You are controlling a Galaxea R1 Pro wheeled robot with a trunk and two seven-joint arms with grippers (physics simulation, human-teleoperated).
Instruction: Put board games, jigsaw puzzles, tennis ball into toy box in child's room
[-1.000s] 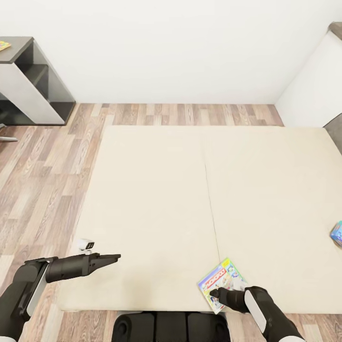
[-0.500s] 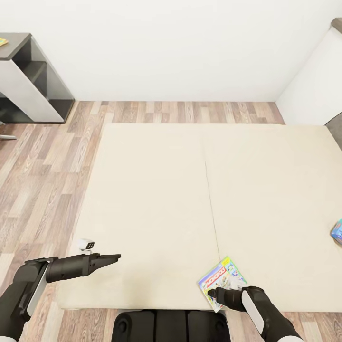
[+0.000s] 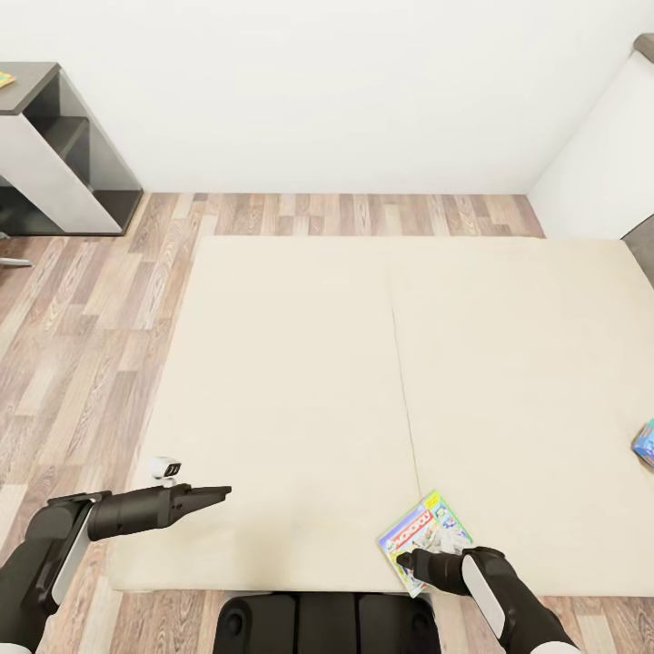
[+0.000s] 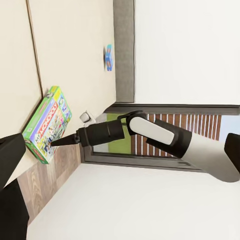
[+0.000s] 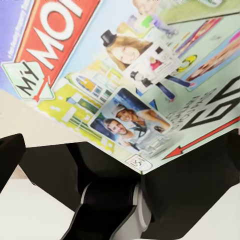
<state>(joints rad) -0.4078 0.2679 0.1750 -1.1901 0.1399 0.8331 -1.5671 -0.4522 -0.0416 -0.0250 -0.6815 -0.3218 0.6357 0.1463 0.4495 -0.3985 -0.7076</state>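
The wide cream mattress with a middle seam [image 3: 300, 391] carries two flat printed boxes. The Monopoly game box with a green rim and red logo [image 3: 424, 538] lies at the mattress's near edge, at about 5 o'clock in the head view. A smaller blue game box [image 3: 645, 444] lies at about 3 o'clock, cut by the picture's border.

The black right gripper [image 3: 406, 560] is at the near corner of the Monopoly box. In the left wrist view its thin tip [image 4: 56, 142] touches the lid of that box [image 4: 47, 125] close to the rim, and the fingers, seen edge-on, are wide apart. The right wrist view shows the lid's print [image 5: 125, 75] very near, with the box corner between two dark finger shapes; I cannot tell whether they press on it.

The black left gripper [image 3: 218, 493] hangs over the mattress at about 7 o'clock, fingers wide open, holding nothing.

At 10 o'clock stands a grey and white shelf unit [image 3: 64, 154] on the wood-plank floor [image 3: 82, 345].
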